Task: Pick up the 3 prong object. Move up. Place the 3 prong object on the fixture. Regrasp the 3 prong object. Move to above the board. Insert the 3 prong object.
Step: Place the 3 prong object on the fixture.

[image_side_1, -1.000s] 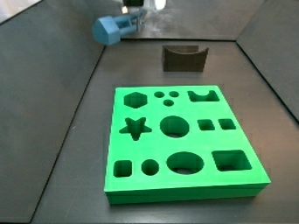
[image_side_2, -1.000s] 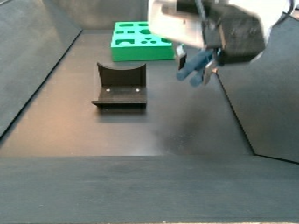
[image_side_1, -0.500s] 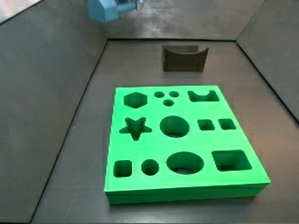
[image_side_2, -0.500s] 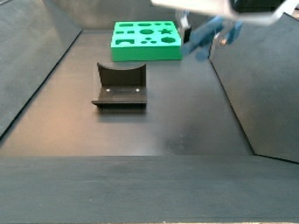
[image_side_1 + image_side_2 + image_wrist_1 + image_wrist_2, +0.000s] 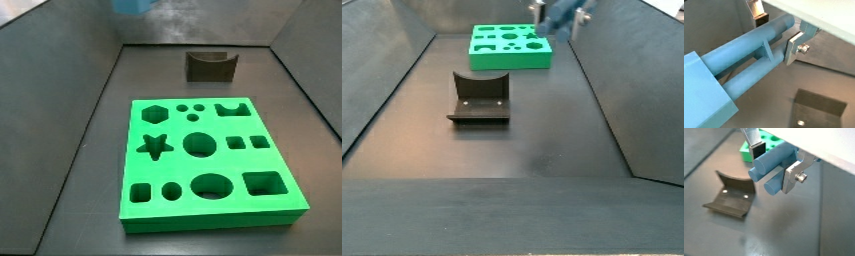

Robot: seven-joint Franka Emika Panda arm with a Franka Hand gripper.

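Clamped tight in the gripper [image 5: 774, 159] right up close, silver fingers [image 5: 793, 175] pinching the 3 prong object [image 5: 744, 62], light blue prongs running out between the plates, lifted well clear of the dark floor [image 5: 529, 150]. Below and apart in both wrist views, the fixture [image 5: 731, 197], sitting bare mid-floor in a side view [image 5: 478, 98]. Farther off, the board [image 5: 207, 165] lying flat against the far end of the floor, cut-outs all unfilled.

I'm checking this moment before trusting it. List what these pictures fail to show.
- Gripper: out of sight in one side view, in the other cut off by the upper edge, only a blur.
- 3 prong object: its blocky head runs off the frame in a wrist view; the prongs are visible.
- Board: mostly hidden behind the piece in a wrist view.
- Fixture: cropped in the other wrist view.
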